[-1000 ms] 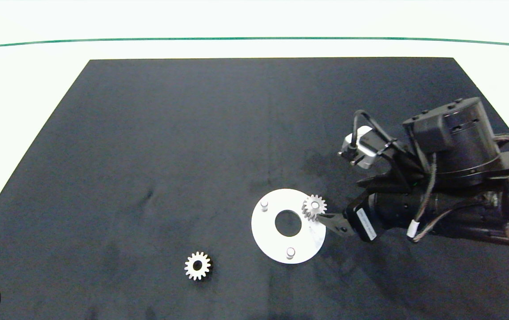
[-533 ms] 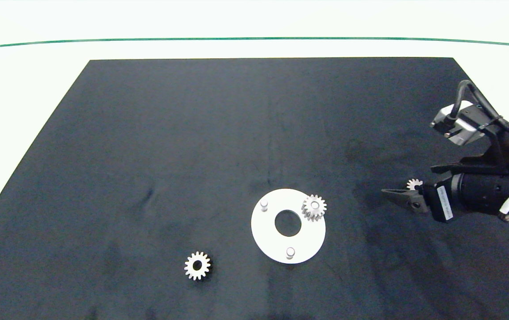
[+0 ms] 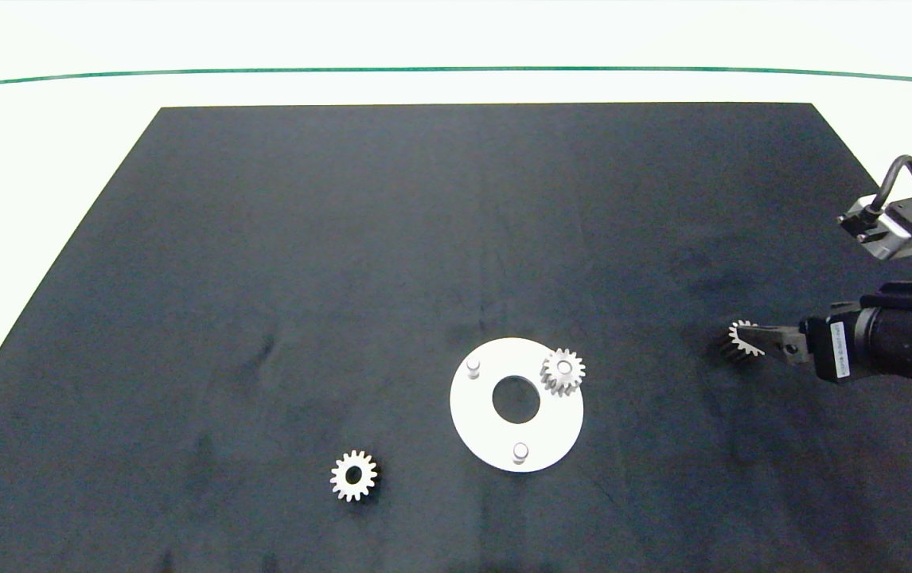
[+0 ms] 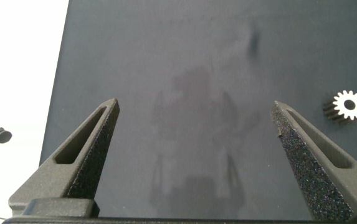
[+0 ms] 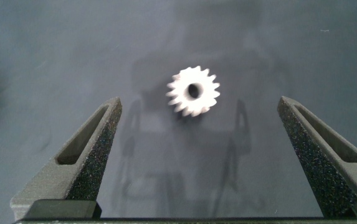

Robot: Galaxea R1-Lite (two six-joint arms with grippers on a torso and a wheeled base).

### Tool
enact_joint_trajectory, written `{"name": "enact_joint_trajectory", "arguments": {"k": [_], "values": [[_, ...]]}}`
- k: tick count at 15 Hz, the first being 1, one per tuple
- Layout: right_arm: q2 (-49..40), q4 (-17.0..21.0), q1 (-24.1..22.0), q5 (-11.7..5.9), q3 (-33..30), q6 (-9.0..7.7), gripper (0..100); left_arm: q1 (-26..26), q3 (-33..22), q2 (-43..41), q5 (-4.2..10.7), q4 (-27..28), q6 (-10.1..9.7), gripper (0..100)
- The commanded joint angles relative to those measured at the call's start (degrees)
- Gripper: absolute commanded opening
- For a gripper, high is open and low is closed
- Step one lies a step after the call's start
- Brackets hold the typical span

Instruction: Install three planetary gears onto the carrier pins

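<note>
The left gripper (image 4: 195, 134) sat parked at the mat's near-left corner, jaws spread wide on nothing. A loose planetary gear (image 3: 354, 476) lay flat left of the white disc (image 3: 480, 422), where one gear (image 3: 563, 371) sat on a carrier pin and two pins (image 3: 473, 366) stood bare. At the far right, the right gripper (image 5: 197, 137) gaped wide and empty above the third gear (image 5: 193, 92), not touching it.

the right gripper (image 5: 197, 152) hangs low at the worktop's right side, fingers spread wide. the left gripper (image 4: 197, 155), fingers likewise apart, sits at the near-left corner.
</note>
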Motion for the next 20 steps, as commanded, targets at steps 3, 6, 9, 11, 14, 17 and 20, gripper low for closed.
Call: {"name": "enact_joint_trajectory", "arguments": {"k": [3, 6, 9, 11, 14, 17, 20], "values": [[3.29, -3.41, -3.79, 1.41, 4.12, 1.47, 100, 0.04, 0.01, -0.28, -0.02, 0.05, 0.04, 100], [5.84, -3.67, -3.61, 2.56, 3.59, 3.40, 100, 0.04, 0.10, -0.37, 0.07, 0.05, 0.04, 100], [7.07, -3.94, -3.79, 2.82, 3.06, 3.49, 100, 0.04, 0.10, -0.37, 0.07, 0.05, 0.04, 100], [8.56, -6.75, -3.87, 2.65, 3.06, 3.66, 100, 0.04, 0.28, -0.37, 0.07, 0.05, 0.04, 100], [10.06, -8.16, -3.87, 2.56, 3.06, 4.54, 100, 0.04, 0.72, -0.54, 0.07, 0.05, 0.04, 100], [10.50, -8.16, -3.43, 2.56, 3.06, 4.63, 100, -0.05, 0.81, -0.54, 0.07, 0.05, 0.13, 100], [10.76, -8.24, -3.43, 2.56, 2.36, 4.63, 100, -0.05, 1.16, -0.54, 0.07, 0.05, 0.04, 100]]}}
